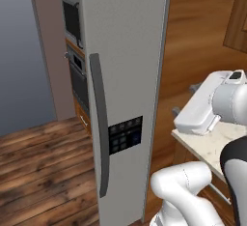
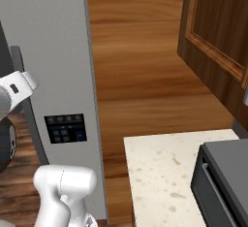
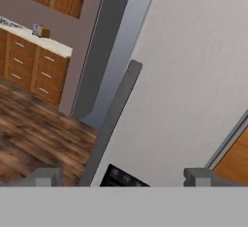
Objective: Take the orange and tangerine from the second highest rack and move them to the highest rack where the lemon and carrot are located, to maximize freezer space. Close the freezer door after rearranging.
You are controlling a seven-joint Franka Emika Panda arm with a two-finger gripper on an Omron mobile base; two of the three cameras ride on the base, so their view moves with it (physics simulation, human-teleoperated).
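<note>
Wood floor (image 1: 38, 172) lower left; speckled table (image 2: 160, 172) lower right. Freezer door (image 1: 125, 51) fills centre. Hand (image 3: 123, 176) open, empty.

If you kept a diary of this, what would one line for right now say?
freezer door: facing robot, racks hidden | handle: untouched | gripper: open, empty, facing door | fruit: unseen

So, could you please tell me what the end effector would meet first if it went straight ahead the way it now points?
Most likely the freezer door: the end effector faces its plain grey panel, just beside the dark handle and above the control panel. Depth is unclear, but nothing seems to stand between.
</note>
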